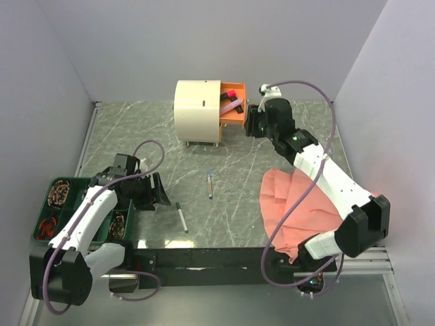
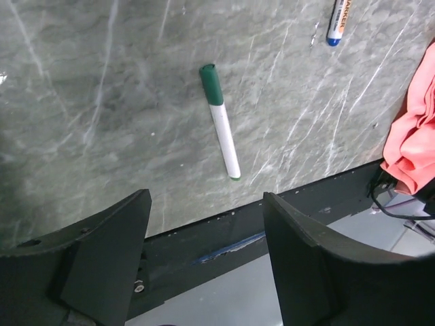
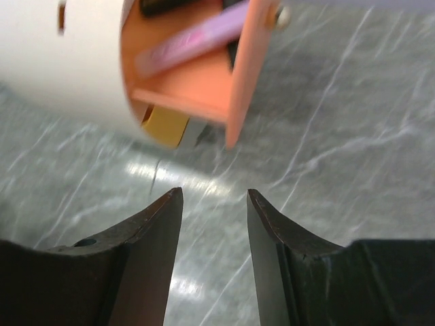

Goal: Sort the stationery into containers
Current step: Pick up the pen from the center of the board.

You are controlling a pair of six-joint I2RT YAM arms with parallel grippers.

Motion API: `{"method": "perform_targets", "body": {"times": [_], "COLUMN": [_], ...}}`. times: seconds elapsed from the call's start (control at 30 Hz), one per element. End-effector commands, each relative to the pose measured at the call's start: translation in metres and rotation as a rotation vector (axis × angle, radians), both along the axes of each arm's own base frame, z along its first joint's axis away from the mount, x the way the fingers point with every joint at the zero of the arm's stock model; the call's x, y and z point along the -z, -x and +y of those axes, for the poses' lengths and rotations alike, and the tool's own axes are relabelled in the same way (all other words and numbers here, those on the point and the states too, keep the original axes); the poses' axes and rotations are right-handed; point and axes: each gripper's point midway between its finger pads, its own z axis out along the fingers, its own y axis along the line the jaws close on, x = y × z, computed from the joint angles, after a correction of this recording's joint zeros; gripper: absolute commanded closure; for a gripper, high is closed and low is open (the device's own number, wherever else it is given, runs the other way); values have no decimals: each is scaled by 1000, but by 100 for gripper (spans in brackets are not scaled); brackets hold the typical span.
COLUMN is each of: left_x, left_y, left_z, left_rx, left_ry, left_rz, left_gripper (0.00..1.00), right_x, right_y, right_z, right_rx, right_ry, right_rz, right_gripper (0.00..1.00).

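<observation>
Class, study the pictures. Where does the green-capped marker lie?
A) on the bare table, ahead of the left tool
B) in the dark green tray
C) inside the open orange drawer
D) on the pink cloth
A: the green-capped marker lies flat on the marble table, just beyond the left tool, whose fingers stand apart with nothing between them.

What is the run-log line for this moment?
left gripper open, empty, near green-capped marker | right gripper open, empty, at open drawer holding pens | blue-capped marker on table
</observation>
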Motion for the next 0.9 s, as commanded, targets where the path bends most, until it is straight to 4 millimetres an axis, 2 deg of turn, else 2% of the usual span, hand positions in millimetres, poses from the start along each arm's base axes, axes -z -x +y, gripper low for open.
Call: {"method": "perform_targets", "body": {"times": [0.0, 0.03, 0.07, 0.1, 0.17, 0.23, 0.27, 0.33, 0.37, 0.43, 0.47, 0.5, 0.57, 0.63, 0.67, 0.87], "left_x": [-21, -25, -34, -40, -53, -64, -68, -75, -81, -89, -94, -98, -107, -116, -121, -146], "left_y": [-27, -33, -41, -49, -61, -69, -70, -73, -72, -75, -75, -77, -78, -80, -80, -87], "left_z": [-10, -7, -6, -4, 2, 7, 8, 11, 12, 17, 19, 26, 32, 40, 43, 55], "left_rx": [-1, -12, -16, -21, -30, -54, -63, -85, -93, -120, -131, -153, -175, -184, -184, -191], "left_ry": [44, 27, 19, 5, -26, -25, -20, -4, 7, 18, 21, 16, 3, -37, -51, -125], "left_rz": [-89, -115, -156, -196, -264, -308, -321, -355, -377, -407, -426, -440, -477, -516, -536, -631], "left_gripper": [26, 24, 21, 19, 14, 13, 12, 10, 9, 9, 8, 8, 7, 6, 5, 2], "right_x": [14, 22, 29, 44, 59, 82, 100, 114, 135, 140, 155, 154, 171, 178, 188, 221], "right_y": [56, 65, 86, 97, 114, 116, 113, 107, 104, 98, 95, 93, 91, 91, 92, 90], "right_z": [34, 41, 64, 73, 94, 108, 113, 116, 119, 127, 129, 137, 143, 149, 150, 145], "right_rx": [-137, -138, -181, -198, -205, -168, -144, -64, -40, -14, 2, -8, 4, 3, 11, 22], "right_ry": [-114, -110, -133, -135, -173, -181, -161, -149, -111, -108, -80, -80, -53, -35, -14, 74], "right_rz": [104, 126, 163, 206, 275, 352, 396, 440, 479, 498, 517, 512, 538, 546, 559, 574], "right_gripper": [49, 49, 49, 49, 50, 50, 50, 50, 50, 50, 50, 50, 50, 50, 51, 51]}}
